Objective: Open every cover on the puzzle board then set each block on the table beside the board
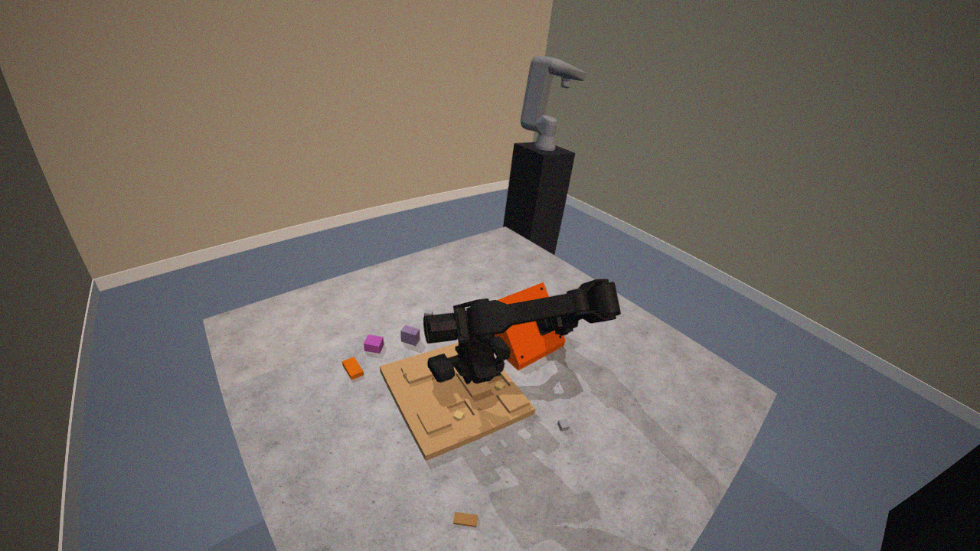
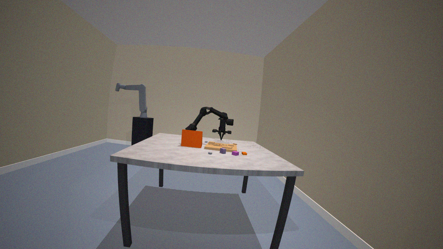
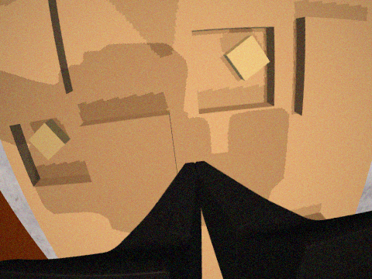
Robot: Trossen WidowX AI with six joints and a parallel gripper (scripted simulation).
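My gripper (image 2: 221, 139) (image 3: 195, 170) is shut and empty above the board (image 1: 409, 404) (image 2: 216, 148) (image 3: 217, 15); its tips are hidden in the top view. One small yellow block (image 1: 458, 415) (image 3: 247, 58) sits turned in an uncovered well. Another yellow block (image 1: 500, 385) (image 3: 48, 141) sits in a well nearer the arm's base. A raised cover (image 3: 128, 155) lies between the wells, partly behind the fingers. More raised plates show on the board, one (image 1: 435, 421) (image 3: 337, 70) beside the first block's well and one (image 1: 514, 402) at the near right corner.
Beside the board lie a purple block (image 1: 409, 334) (image 2: 222, 150), a magenta block (image 1: 373, 343) (image 2: 235, 153) and an orange block (image 1: 352, 367) (image 2: 244, 153). A small grey block (image 1: 563, 425) and a flat tan piece (image 1: 465, 519) lie farther off. An orange box (image 1: 534, 349) (image 2: 191, 138) stands near the arm.
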